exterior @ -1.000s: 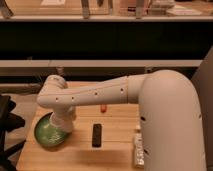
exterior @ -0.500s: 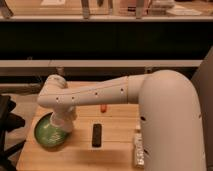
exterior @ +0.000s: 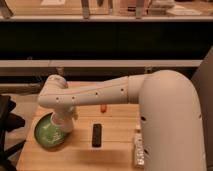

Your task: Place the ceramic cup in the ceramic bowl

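Starting at the left, nothing has shifted in the last second. The wide, shallow green glazed ceramic bowl (exterior: 46,136) sits where it sat, near the left front corner of the pale wooden table (exterior: 117,131), and the arm has not moved off it. For you, that reads as a pause at the placing step rather than progress. Either the drop is about to happen or it has happened out of sight.

The bowl is round with a darker green rim and a paler, mottled inside. Its right side is covered by the wrist. What you can see of the inside looks bare.

The gripper (exterior: 64,125) hangs at the end of the white, smooth-shelled robot arm (exterior: 100,93), directly over the bowl's right edge and low to it. Its casing hides the working end, so you cannot tell how far open it is or whether it has hold of anything.

The ceramic cup does not show anywhere. If it is there, it is behind the wrist, so treat the task as unconfirmed.

Further right, a slim black rectangular remote (exterior: 96,135) lies well apart from the bowl, with a small orange-red object (exterior: 103,107) behind it.
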### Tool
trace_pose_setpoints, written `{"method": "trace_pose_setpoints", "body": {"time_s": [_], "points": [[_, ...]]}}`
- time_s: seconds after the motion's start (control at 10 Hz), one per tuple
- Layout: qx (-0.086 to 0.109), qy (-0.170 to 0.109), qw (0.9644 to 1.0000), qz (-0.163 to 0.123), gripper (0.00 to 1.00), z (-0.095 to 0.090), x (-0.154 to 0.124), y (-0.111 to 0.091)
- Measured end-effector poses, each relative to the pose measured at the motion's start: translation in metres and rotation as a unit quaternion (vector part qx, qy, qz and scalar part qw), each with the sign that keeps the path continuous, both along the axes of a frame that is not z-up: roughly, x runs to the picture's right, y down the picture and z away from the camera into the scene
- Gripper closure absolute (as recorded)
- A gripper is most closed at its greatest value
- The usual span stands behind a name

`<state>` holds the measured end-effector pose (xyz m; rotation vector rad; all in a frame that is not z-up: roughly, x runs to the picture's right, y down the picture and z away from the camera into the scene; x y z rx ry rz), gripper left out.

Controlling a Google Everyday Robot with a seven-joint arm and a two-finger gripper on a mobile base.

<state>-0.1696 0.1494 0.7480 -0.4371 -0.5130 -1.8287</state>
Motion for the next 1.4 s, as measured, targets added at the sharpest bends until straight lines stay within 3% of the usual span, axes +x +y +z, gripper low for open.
{"method": "trace_pose_setpoints", "body": {"time_s": [0.4,0.6,0.8,1.1,1.4], "points": [[-0.001,-0.002,1.0,-0.003,0.67,0.0006,0.0006,0.0],[-0.001,-0.001,1.0,-0.001,0.58,0.0024,0.0022,-0.0038],[-0.001,-0.001,1.0,-0.001,0.63,0.0029,0.0023,-0.0046],[-0.001,-0.001,1.0,0.0,0.55,0.0038,0.0043,-0.0073],[-0.002,-0.002,1.0,0.0,0.58,0.0054,0.0042,-0.0089]]}}
